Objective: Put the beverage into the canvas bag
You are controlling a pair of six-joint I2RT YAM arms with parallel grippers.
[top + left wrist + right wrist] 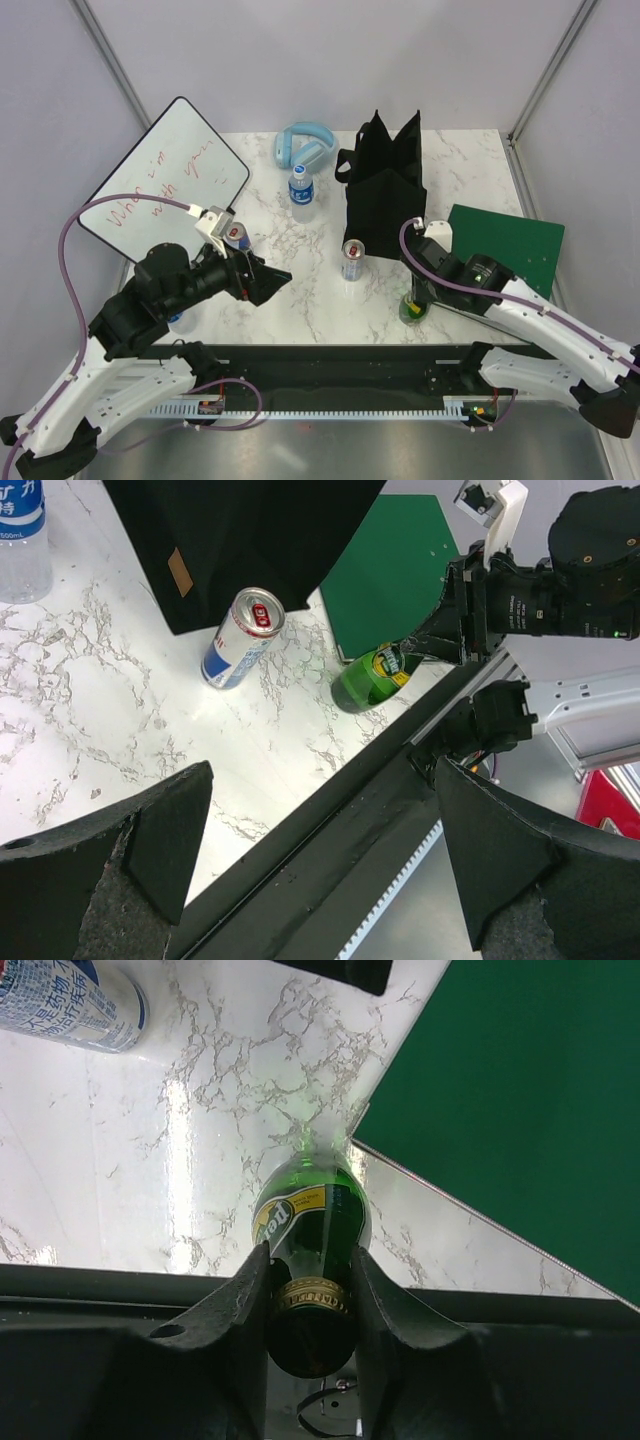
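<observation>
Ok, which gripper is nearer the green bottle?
Right. The right gripper is shut on the green bottle at its neck; the left gripper hangs open off to the left, beyond the silver can.

The bag (385, 175) stands at the back middle of the table (300, 290). Headphones (303, 145) lie to its left, with a water bottle (301, 186) just before them. A can (353, 258) stands before the bag. A book (505, 245) lies right of the bag, and the bottle (412, 308) stands by its near-left corner. A whiteboard (165, 180) overhangs the table's left edge.
</observation>
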